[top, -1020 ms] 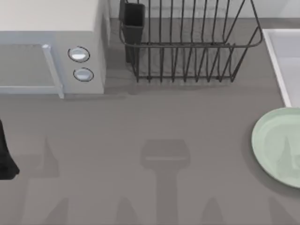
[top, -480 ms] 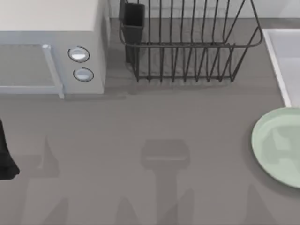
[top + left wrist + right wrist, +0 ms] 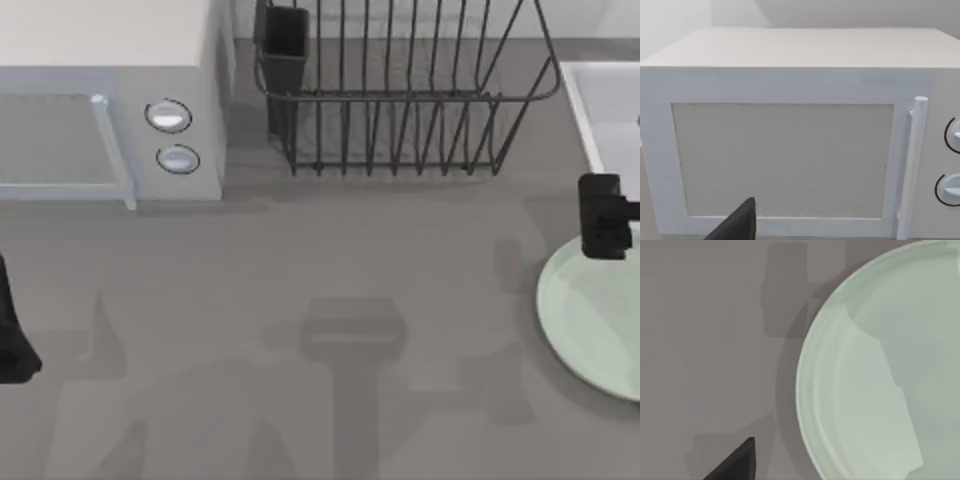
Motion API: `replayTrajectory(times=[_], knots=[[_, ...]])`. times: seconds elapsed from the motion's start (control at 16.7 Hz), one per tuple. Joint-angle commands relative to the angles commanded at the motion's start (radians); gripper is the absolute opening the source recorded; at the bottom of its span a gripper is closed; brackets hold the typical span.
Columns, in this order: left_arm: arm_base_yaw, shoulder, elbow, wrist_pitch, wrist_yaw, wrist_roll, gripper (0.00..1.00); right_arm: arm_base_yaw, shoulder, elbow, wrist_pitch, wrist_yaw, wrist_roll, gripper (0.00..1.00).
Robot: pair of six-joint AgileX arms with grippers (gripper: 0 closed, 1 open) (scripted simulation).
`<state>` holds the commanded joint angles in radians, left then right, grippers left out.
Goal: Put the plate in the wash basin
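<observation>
Mint-green plate (image 3: pixel 590 320) sits flat on the grey surface (image 3: pixel 330 260) at 3 o'clock, partly cut by the top view's edge. Wash basin (image 3: pixel 585 120) is at approx 1 o'clock, just beyond the plate, so prob a short carry. Right gripper (image 3: pixel 604 218) hangs over the plate's far rim, basin side, likely lining up for a rim grab; can't tell if spread or pressed together. Left gripper (image 3: pixel 12 335) parked at 9 o'clock facing the microwave (image 3: pixel 110 110); state also can't tell. Wire dish rack (image 3: pixel 400 90) at 12 o'clock. Plate not yet lifted.
</observation>
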<state>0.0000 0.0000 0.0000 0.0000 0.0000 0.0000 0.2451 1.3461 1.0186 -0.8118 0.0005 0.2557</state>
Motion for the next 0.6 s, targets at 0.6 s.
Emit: replayTrajectory(times=[0.6], knots=[[0.0,0.0,0.0,0.0,0.0,0.0,1.0,0.087,0.505,0.361,-0.287,0.0,0.09,1.0]])
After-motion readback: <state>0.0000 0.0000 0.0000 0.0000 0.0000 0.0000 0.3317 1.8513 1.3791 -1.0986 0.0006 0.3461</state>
